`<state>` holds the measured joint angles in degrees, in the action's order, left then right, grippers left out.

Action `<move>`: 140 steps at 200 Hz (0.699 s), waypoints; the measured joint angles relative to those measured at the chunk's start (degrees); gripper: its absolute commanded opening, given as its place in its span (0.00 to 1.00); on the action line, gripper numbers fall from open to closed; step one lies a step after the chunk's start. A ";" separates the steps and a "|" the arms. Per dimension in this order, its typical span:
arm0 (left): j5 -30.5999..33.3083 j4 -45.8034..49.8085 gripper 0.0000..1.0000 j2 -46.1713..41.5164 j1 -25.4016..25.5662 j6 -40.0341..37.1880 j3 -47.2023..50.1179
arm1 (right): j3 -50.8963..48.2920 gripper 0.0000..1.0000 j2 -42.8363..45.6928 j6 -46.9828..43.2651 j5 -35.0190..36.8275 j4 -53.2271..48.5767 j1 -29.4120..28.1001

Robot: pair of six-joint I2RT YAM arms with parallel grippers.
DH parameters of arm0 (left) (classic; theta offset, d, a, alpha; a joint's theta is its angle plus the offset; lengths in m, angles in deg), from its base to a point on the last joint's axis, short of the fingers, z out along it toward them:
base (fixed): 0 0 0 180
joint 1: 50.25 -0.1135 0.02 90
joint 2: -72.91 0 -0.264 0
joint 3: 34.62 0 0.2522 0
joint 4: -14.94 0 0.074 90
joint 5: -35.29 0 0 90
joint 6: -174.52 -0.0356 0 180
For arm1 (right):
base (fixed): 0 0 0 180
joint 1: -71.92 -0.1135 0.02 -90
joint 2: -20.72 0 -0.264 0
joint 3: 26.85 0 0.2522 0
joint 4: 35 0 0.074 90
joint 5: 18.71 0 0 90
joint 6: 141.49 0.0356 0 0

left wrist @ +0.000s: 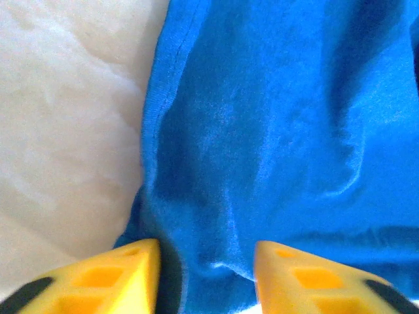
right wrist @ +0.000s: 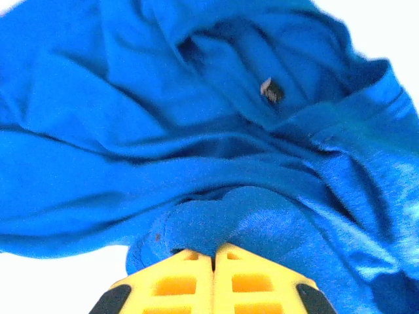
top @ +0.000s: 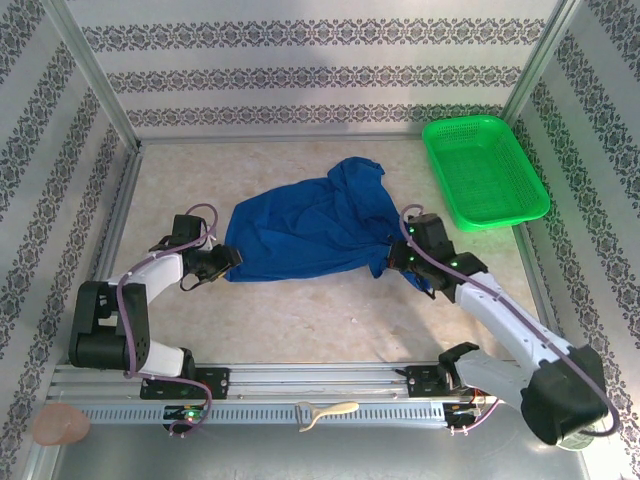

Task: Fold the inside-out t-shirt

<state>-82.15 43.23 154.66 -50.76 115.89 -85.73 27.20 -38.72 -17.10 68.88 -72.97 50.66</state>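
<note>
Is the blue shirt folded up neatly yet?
No. The royal blue cloth t-shirt lies spread out, wrinkly and bunched, with no tidy fold.

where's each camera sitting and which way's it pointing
top external: above, behind the robot, looking down on table, t-shirt, green basket; left arm, right arm show.
left wrist: on the left arm, facing the t-shirt's edge; left fingers straddle it.
right wrist: on the right arm, facing bunched cloth and a tag; right fingers shut.
shared: all three see the t-shirt.
</note>
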 measured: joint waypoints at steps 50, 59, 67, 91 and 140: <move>-0.87 -1.73 0.00 0.74 -0.04 0.85 -0.46 | 0.68 0.00 3.50 -1.81 -4.59 -4.98 6.75; -0.94 -1.29 0.00 0.24 -0.04 0.87 -1.49 | 1.20 0.00 3.98 -2.10 -5.29 -6.23 8.35; -1.07 -0.68 0.00 -0.63 -0.15 1.03 -2.91 | 1.97 0.00 4.44 -2.67 -6.08 -7.26 9.88; -1.77 1.01 0.00 -4.63 -1.18 2.14 -10.86 | 5.90 0.00 5.42 -4.07 -8.04 -9.66 14.12; -5.05 1.16 0.00 -7.45 -4.57 4.57 -27.85 | 14.69 0.00 6.19 -6.34 -10.78 -11.85 19.23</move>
<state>-87.20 44.39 147.21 -55.33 120.46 -113.57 41.89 -32.53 -23.44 58.10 -84.82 69.90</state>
